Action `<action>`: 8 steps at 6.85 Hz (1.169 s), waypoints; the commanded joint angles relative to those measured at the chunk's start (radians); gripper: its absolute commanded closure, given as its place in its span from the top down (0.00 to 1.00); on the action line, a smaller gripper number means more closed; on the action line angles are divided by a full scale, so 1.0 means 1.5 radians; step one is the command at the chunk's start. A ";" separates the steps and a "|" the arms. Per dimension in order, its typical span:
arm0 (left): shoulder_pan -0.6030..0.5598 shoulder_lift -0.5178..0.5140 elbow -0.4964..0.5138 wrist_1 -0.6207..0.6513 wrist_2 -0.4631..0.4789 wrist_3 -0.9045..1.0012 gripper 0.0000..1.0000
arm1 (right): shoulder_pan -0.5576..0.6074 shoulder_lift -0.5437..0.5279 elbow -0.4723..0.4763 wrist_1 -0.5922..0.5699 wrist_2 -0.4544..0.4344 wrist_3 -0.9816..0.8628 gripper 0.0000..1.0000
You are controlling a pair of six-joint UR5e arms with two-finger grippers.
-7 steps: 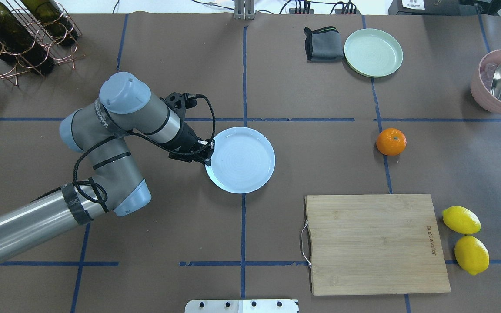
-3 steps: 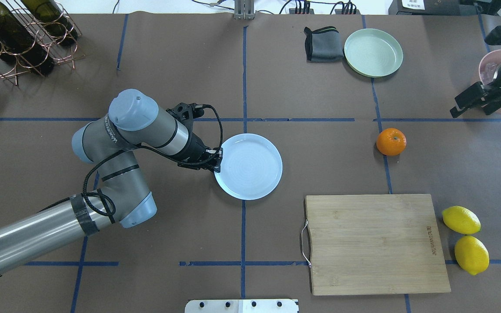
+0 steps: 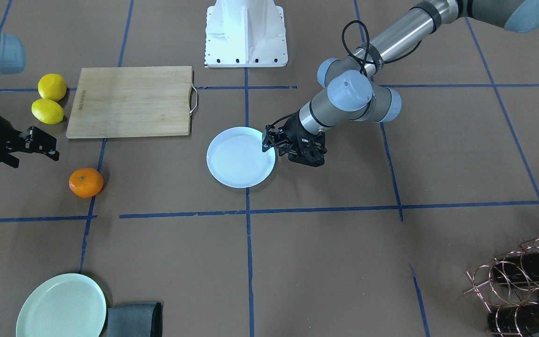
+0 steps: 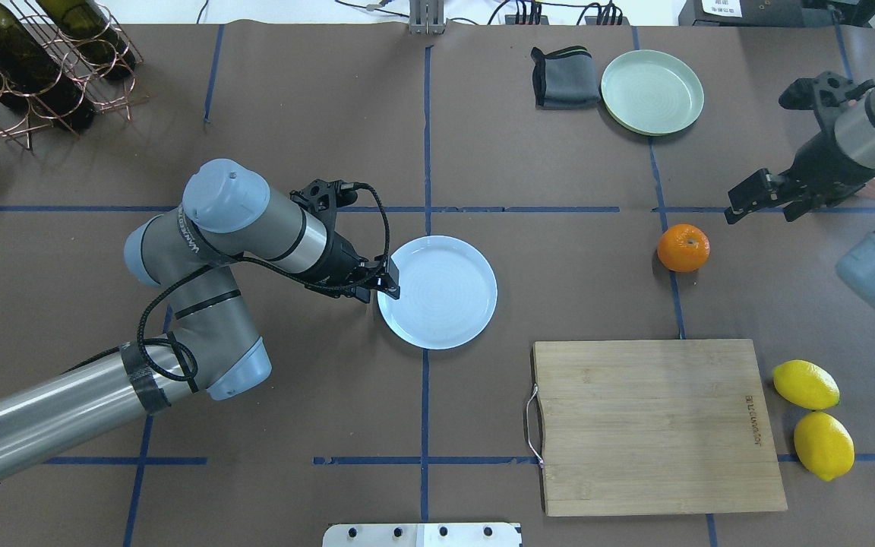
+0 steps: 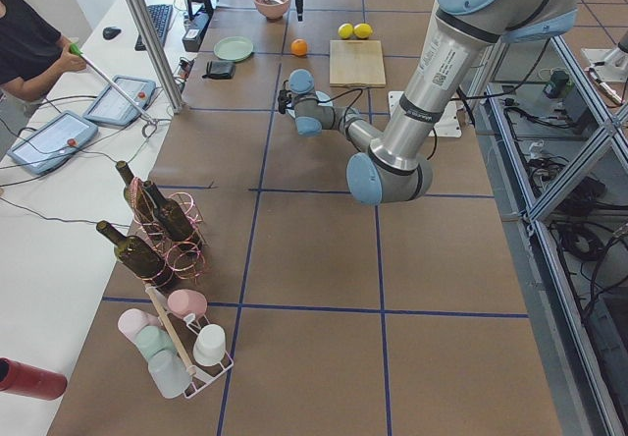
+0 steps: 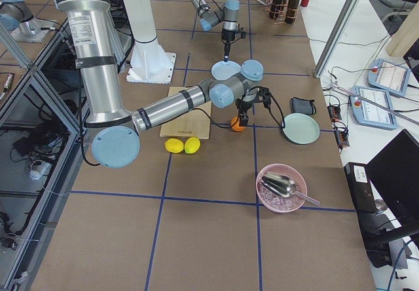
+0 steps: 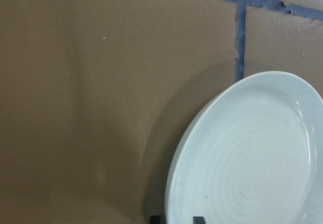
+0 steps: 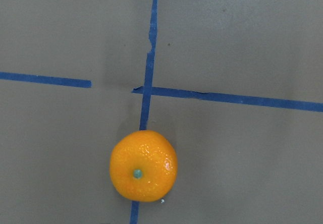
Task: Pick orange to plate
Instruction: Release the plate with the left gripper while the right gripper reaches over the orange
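The orange (image 4: 683,248) lies on a blue tape line right of centre; it also shows at the left of the front view (image 3: 85,182) and low in the right wrist view (image 8: 143,165). The pale bluish-white plate (image 4: 445,296) sits mid-table. My left gripper (image 4: 388,285) is opening at its left rim, and the left wrist view shows the plate's rim (image 7: 174,193) running between the two fingertips. My right gripper (image 4: 745,201) hovers open up and to the right of the orange, apart from it.
A wooden cutting board (image 4: 654,425) lies at the near right, with two lemons (image 4: 805,384) beside it. At the far side are a mint-green plate (image 4: 652,92) and a grey cloth (image 4: 565,77). A wine rack (image 4: 35,61) fills the far left corner, and a pink bowl (image 6: 281,187) stands far right.
My left gripper has moved the plate to the right and slightly nearer. The right arm has come in from the right edge and moved left toward the orange.
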 commanded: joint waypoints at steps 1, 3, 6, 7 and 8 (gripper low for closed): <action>-0.002 0.007 -0.009 -0.007 0.001 0.000 0.97 | -0.061 0.018 -0.014 0.039 -0.075 0.097 1.00; -0.003 0.008 -0.018 -0.006 0.009 -0.001 0.98 | -0.107 0.020 -0.042 0.106 -0.139 0.155 1.00; -0.003 0.015 -0.038 -0.006 0.028 -0.002 0.99 | -0.121 0.031 -0.085 0.120 -0.165 0.154 1.00; -0.005 0.015 -0.054 -0.005 0.047 -0.003 0.99 | -0.123 0.033 -0.087 0.120 -0.165 0.154 1.00; -0.012 0.032 -0.087 -0.003 0.049 -0.003 0.99 | -0.125 0.039 -0.094 0.120 -0.165 0.154 1.00</action>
